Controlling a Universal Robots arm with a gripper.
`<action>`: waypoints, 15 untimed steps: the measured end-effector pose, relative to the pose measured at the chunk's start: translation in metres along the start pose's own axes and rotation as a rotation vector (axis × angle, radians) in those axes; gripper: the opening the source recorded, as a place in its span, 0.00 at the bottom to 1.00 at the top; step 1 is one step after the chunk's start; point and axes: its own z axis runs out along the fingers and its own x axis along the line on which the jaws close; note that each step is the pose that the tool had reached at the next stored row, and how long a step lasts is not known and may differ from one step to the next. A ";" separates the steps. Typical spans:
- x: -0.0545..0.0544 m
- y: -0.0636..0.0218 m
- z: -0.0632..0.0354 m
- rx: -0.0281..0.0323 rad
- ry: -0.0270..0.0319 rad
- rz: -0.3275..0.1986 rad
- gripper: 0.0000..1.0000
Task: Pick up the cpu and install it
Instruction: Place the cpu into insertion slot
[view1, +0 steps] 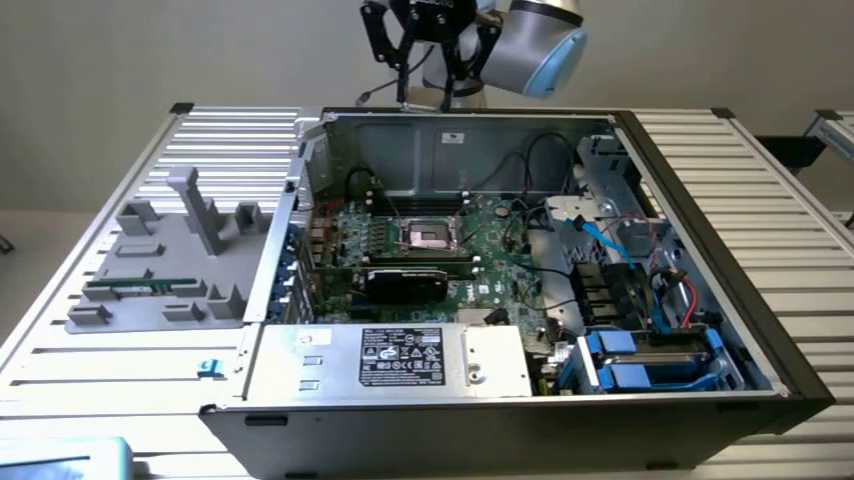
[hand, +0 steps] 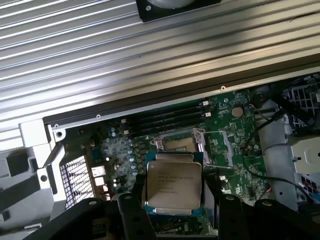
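The cpu, a small square chip with a pale silver top and printed text, sits between my two black fingers in the wrist view. My gripper is shut on it by its two opposite edges. Beyond the chip lies the bare cpu socket on the green motherboard. In the exterior view my gripper hangs high above the back wall of the open computer case, well above the socket.
A black graphics card lies just in front of the socket. The silver power supply fills the case front, with blue drive bays and cables towards the exterior view's right. A grey holder with a green memory stick stands outside the case on the exterior view's left.
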 end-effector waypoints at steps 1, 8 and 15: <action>0.000 0.0000 0.0000 -0.0008 -0.0004 0.015 0.55; 0.000 0.0000 0.0005 -0.0069 -0.0034 0.124 0.55; 0.000 0.0000 0.0010 -0.0131 -0.0063 0.235 0.55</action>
